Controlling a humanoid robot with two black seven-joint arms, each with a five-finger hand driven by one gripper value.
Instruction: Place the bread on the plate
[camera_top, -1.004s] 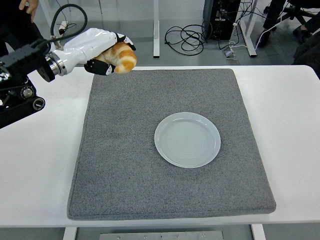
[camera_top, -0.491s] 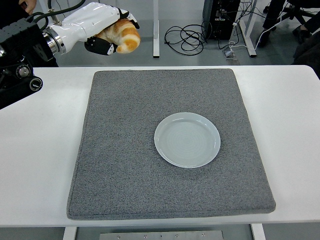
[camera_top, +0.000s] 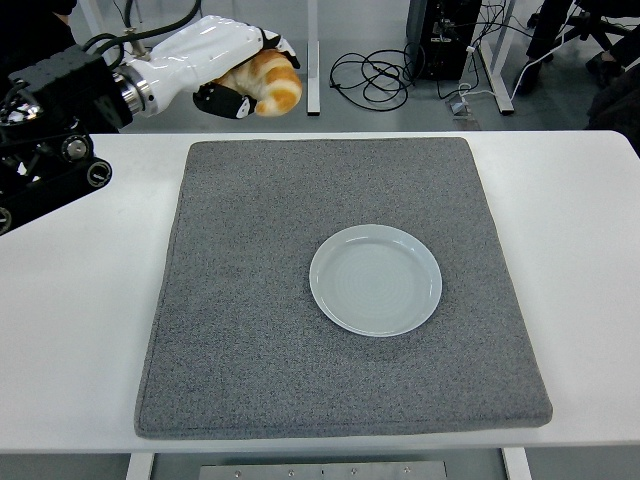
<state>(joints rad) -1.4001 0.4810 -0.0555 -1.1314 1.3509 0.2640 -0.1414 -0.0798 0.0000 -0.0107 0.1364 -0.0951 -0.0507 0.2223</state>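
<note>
One hand (camera_top: 235, 72), the left, holds the bread (camera_top: 268, 84) high at the far left. Its trip to the empty plate (camera_top: 375, 279) on the mat (camera_top: 250, 300) is left.

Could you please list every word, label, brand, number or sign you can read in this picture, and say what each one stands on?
There is no readable text in the head view.
Left hand, bread: no print shows.
Plate, grey mat, white table: plain, unmarked.
Equipment on the floor beyond the table: any marking is too small and dark to read.
</note>
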